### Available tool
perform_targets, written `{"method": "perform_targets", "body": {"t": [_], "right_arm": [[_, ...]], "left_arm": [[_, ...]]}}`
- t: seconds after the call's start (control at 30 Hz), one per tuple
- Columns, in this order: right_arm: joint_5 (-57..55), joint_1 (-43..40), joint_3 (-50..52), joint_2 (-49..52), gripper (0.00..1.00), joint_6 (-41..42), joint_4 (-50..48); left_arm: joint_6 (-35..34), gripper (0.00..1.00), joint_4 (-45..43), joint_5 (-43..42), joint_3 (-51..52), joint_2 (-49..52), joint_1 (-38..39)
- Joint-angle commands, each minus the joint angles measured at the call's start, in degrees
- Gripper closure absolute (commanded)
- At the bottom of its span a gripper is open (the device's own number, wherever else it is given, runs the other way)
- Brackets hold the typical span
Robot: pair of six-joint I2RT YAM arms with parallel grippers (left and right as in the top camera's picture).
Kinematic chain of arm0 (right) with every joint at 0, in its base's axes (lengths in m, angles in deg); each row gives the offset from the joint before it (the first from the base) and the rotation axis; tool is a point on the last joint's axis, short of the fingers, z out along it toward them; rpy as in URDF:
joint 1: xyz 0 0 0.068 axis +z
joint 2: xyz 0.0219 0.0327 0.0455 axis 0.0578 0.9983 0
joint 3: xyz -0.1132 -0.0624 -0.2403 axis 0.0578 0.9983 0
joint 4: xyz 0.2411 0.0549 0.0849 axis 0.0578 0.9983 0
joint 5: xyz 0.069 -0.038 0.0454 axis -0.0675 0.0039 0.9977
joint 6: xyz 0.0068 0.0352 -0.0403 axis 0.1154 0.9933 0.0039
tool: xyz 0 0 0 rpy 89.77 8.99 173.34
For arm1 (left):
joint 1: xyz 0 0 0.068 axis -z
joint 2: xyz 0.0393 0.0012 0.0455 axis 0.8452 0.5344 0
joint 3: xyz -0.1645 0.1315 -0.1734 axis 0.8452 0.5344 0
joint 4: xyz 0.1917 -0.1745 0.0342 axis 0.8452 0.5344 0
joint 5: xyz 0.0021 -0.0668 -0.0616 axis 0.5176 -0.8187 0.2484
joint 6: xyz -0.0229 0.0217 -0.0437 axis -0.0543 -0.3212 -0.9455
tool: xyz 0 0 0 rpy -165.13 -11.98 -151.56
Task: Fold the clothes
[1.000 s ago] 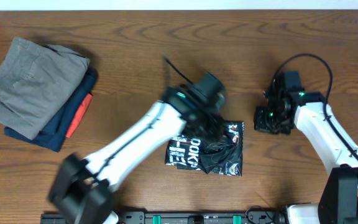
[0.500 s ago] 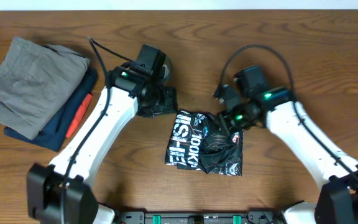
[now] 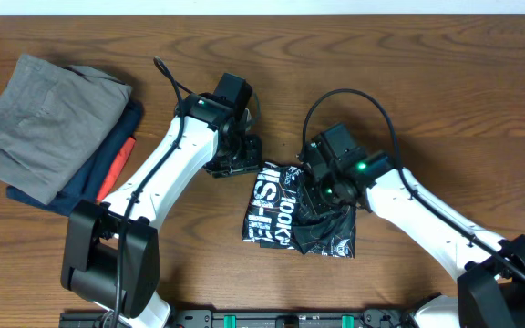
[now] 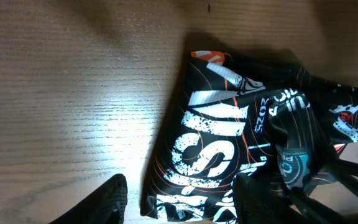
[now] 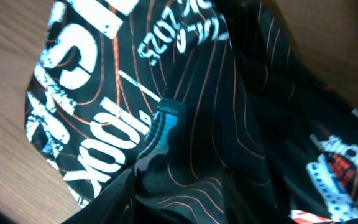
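The clothes, a black shiny jersey (image 3: 276,219) with orange contour lines and white lettering, lie bunched in a rough rectangle on the table's near middle. My left gripper (image 3: 240,167) hovers at its upper left corner. In the left wrist view the jersey (image 4: 216,124) fills the right side, and the left gripper (image 4: 182,208) is open, with nothing between the fingers. My right gripper (image 3: 328,191) is down on the rumpled top right part. In the right wrist view the jersey (image 5: 229,93) fills the frame. There the right gripper (image 5: 194,199) stands open over a raised fold.
A pile of folded garments (image 3: 48,123), grey on top of navy and orange-red, sits at the far left of the wooden table (image 3: 445,82). Both arms' cables loop above the jersey.
The left arm has swung off the jersey up to its upper left corner. The right arm has come in from the right onto the jersey, and its jaws have parted.
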Motion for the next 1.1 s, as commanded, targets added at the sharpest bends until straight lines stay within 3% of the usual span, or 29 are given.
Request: {"method": "perform_targets", "body": {"t": [0.0,0.17,0.37,0.57,0.77,0.87,0.9,0.97,1.07], "right_arm": [[-2.0,0.6,1.6,0.5,0.58,3.6,-0.9],[-0.7,0.8,1.8,1.0,0.60,4.7,-1.6],[-5.0,1.3,2.0,1.2,0.99,10.2,-2.3],[-13.3,0.6,1.7,1.2,0.99,14.1,-2.0],[-21.0,-4.8,-1.0,1.1,0.99,11.1,-1.4],[-22.9,-8.4,-1.8,1.1,0.98,8.8,-2.5],[-23.3,-9.7,-1.8,1.1,0.92,7.9,-3.4],[-23.3,-12.0,-1.8,1.1,0.66,7.3,-4.4],[-21.7,-14.1,-1.8,1.1,0.50,7.2,-3.9]], "left_arm": [[0.5,0.44,0.2,0.5,0.5,0.4,0.1],[0.5,0.44,0.2,0.5,0.5,0.4,0.1],[0.5,0.44,0.2,0.5,0.5,0.4,0.1],[0.5,0.44,0.2,0.5,0.5,0.4,0.1],[0.5,0.44,0.3,0.5,0.5,0.4,0.1],[0.5,0.44,0.3,0.5,0.5,0.4,0.1],[0.5,0.44,0.3,0.5,0.5,0.4,0.1],[0.5,0.44,0.3,0.5,0.5,0.4,0.1],[0.6,0.44,0.5,0.5,0.5,0.4,0.1]]}}
